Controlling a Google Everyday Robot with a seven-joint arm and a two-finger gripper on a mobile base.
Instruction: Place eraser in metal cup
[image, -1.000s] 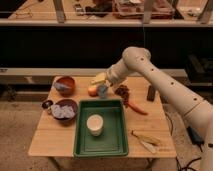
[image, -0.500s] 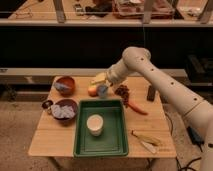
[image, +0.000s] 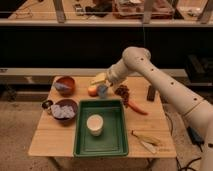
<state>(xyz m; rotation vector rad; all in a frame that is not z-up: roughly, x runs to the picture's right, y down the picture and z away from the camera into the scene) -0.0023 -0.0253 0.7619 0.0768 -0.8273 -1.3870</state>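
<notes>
Field: Nothing has moved since a second ago. We see the arm paused, claw (image: 102, 80) open and empty at the back of the surface (image: 50, 142), over the grey-blue cup (image: 102, 90).

Desk: And the eraser (image: 151, 93)?

Field: It lies near the right rear edge, well apart from the claw. The metal cup (image: 46, 104) sits at the far left edge.

Desk: Risks?

Field: We judge the metal cup's small mouth the trouble: a tilted release could leave the eraser on the rim or tip the cup off.
</notes>
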